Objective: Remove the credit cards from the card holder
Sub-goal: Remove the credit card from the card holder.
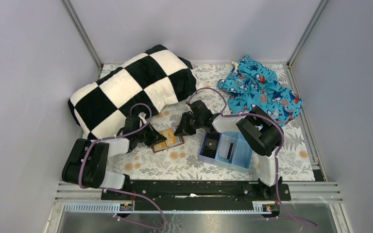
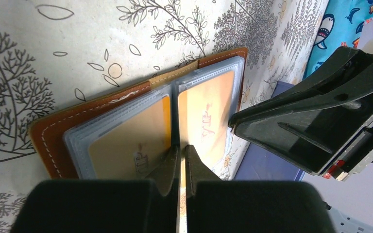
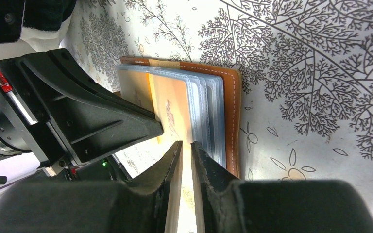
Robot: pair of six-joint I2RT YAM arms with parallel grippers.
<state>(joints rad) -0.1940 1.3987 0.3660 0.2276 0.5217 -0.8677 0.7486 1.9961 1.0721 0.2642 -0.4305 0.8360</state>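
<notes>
On leaf-printed cloth (image 1: 175, 166), the open card holder (image 1: 169, 141) is flanked by left gripper (image 2: 181, 148) and right gripper (image 3: 186, 144), fingers nearly together, with sleeved credit cards (image 2: 204, 116) yet to be pinched free.

The card holder (image 1: 171, 141), brown leather with pale stitching, lies open and flat on the floral table (image 1: 184, 166), its clear plastic sleeves facing up. Orange-gold credit cards (image 2: 126, 148) sit inside the sleeves on either side of the spine.

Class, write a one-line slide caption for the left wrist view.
Left gripper pinches the open card holder at its middle, orange-gold credit cards in its pockets; right gripper close alongside.
</notes>
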